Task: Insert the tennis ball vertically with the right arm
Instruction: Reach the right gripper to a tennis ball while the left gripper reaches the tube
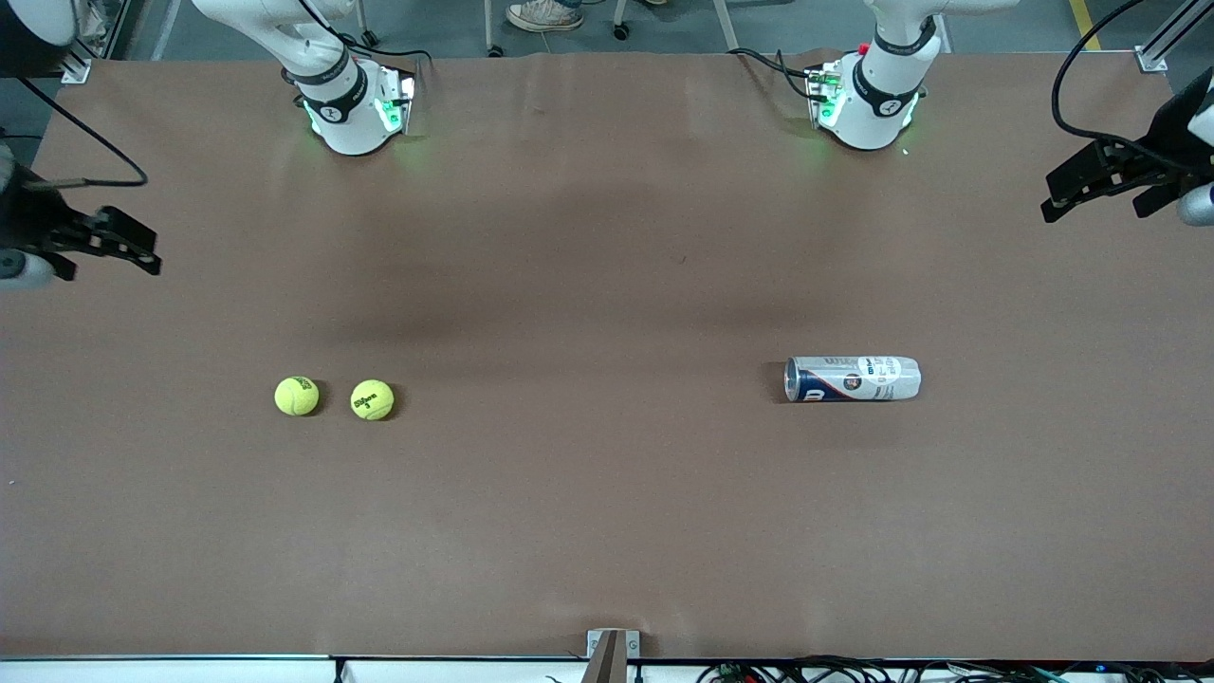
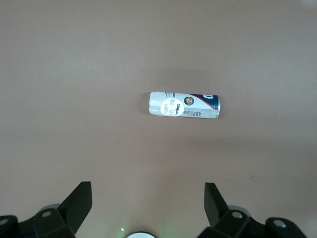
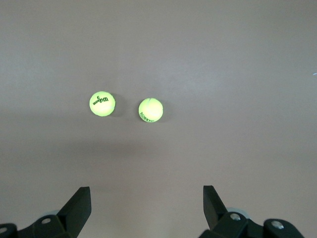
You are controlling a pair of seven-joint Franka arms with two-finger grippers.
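Note:
Two yellow-green tennis balls lie side by side on the brown table, one point(image 1: 297, 396) closer to the right arm's end than the other point(image 1: 372, 399). Both show in the right wrist view, the first point(image 3: 150, 109) and the second point(image 3: 102, 103). A white and blue ball can point(image 1: 852, 378) lies on its side toward the left arm's end and shows in the left wrist view point(image 2: 184, 105). My right gripper point(image 1: 142, 251) hangs open and empty over the table's right-arm end point(image 3: 146, 198). My left gripper point(image 1: 1051, 197) hangs open and empty over the left-arm end point(image 2: 147, 198).
The two arm bases, the right arm's point(image 1: 356, 109) and the left arm's point(image 1: 865, 100), stand at the table's edge farthest from the front camera. A small bracket point(image 1: 612, 655) sits at the nearest edge. The brown table point(image 1: 607, 285) lies bare between the balls and the can.

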